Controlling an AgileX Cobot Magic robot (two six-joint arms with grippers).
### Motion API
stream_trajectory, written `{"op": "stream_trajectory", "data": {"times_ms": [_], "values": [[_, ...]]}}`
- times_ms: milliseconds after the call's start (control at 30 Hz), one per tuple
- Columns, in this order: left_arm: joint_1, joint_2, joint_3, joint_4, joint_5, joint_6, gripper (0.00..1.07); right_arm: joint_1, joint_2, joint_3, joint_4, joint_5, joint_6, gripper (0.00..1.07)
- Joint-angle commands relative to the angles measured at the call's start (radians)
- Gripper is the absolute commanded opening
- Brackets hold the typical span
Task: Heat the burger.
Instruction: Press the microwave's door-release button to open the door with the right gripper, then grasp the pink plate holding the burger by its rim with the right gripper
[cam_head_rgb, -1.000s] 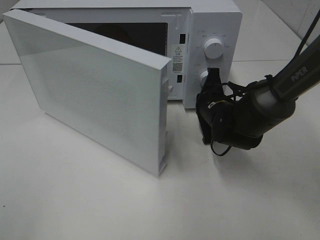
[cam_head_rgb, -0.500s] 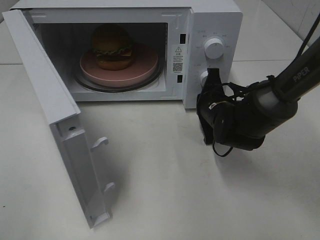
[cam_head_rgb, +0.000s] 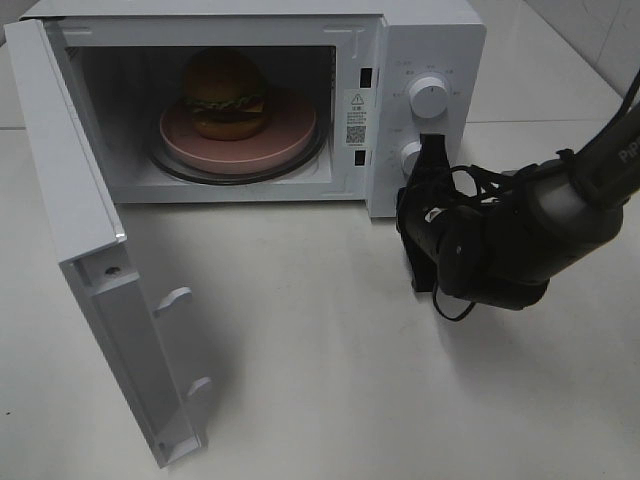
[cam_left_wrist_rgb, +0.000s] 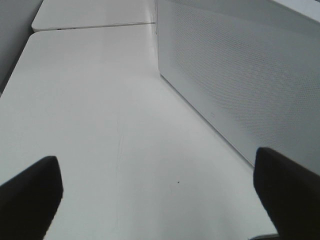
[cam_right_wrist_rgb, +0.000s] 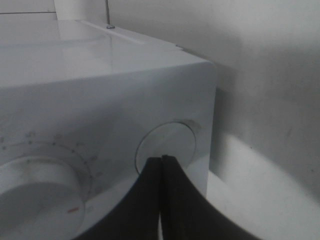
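The burger (cam_head_rgb: 224, 93), with a brown domed bun, green lettuce and a patty, sits on a round pink plate (cam_head_rgb: 290, 135) inside the white microwave (cam_head_rgb: 430, 40). The microwave's door (cam_head_rgb: 95, 270) stands wide open to the left. My right gripper (cam_head_rgb: 432, 148) is shut and empty, its tips at the lower round button (cam_head_rgb: 409, 157) of the control panel. In the right wrist view the shut gripper (cam_right_wrist_rgb: 161, 160) touches that button (cam_right_wrist_rgb: 170, 142). My left gripper (cam_left_wrist_rgb: 159, 192) is open and empty over the table, beside the door's dotted outer face (cam_left_wrist_rgb: 240, 85). It is out of the exterior high view.
An upper dial (cam_head_rgb: 428, 97) sits above the button, and it also shows in the right wrist view (cam_right_wrist_rgb: 35, 185). The white table (cam_head_rgb: 330, 380) stretches in front of the microwave. The open door juts out toward the front left. The right arm (cam_head_rgb: 520, 240) lies to the right of the microwave.
The microwave door swung from half closed to wide open, which uncovered the burger and plate. My right gripper stayed at the button while the arm shifted slightly right.
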Motion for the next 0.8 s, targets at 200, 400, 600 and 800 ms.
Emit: {"op": "stream_trajectory", "data": {"times_ms": [200, 400, 600, 800], "values": [[0.004, -0.021, 0.002, -0.001, -0.011, -0.003, 0.98, 0.043, -0.101, 0.111, 0.007, -0.022, -0.001, 0.00], [0.004, -0.021, 0.002, -0.001, -0.011, -0.003, 0.98, 0.081, -0.195, 0.216, 0.020, -0.018, -0.012, 0.00], [0.004, -0.021, 0.002, -0.001, -0.011, -0.003, 0.98, 0.106, -0.273, 0.294, 0.041, -0.014, -0.028, 0.00], [0.004, -0.021, 0.002, -0.001, -0.011, -0.003, 0.98, 0.111, -0.379, 0.367, 0.038, 0.062, -0.086, 0.00]]}}
